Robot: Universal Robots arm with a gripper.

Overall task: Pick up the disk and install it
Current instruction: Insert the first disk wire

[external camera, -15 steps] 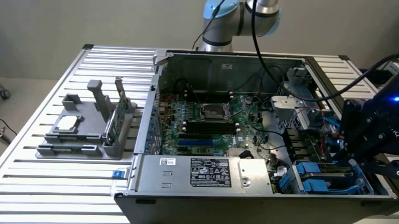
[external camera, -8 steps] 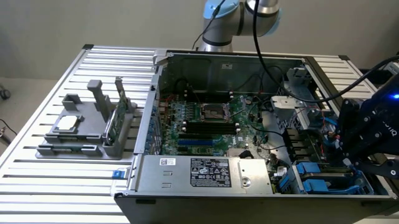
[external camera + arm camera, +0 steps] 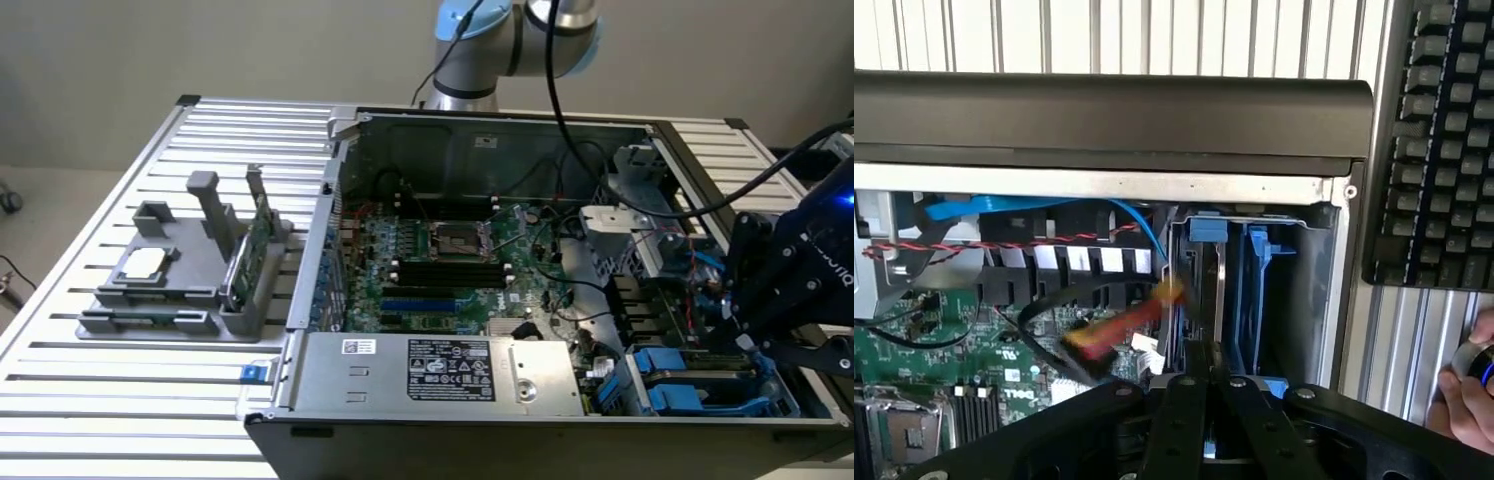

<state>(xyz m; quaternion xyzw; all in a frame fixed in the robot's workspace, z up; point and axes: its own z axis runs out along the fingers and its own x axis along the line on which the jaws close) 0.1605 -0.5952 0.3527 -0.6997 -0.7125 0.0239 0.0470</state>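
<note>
In the wrist view the disk [image 3: 1218, 290] stands on edge as a thin silver strip with a blue end tab [image 3: 1207, 230], set into the drive bay [image 3: 1294, 300] at the corner of the open computer case. My gripper [image 3: 1204, 362] is directly over it, its black fingers drawn together on the disk's near end. From the exterior view my gripper [image 3: 747, 340] hangs over the drive bay [image 3: 674, 385] at the case's front corner on that view's right, where blue carrier rails show.
The motherboard [image 3: 441, 260] and loose cables [image 3: 1094, 340] lie beside the bay. A power supply [image 3: 441, 370] sits along the case front. A grey fixture [image 3: 174, 290] holds a chip and a green card. Close by are a keyboard [image 3: 1439, 140] and a person's hand [image 3: 1464, 400].
</note>
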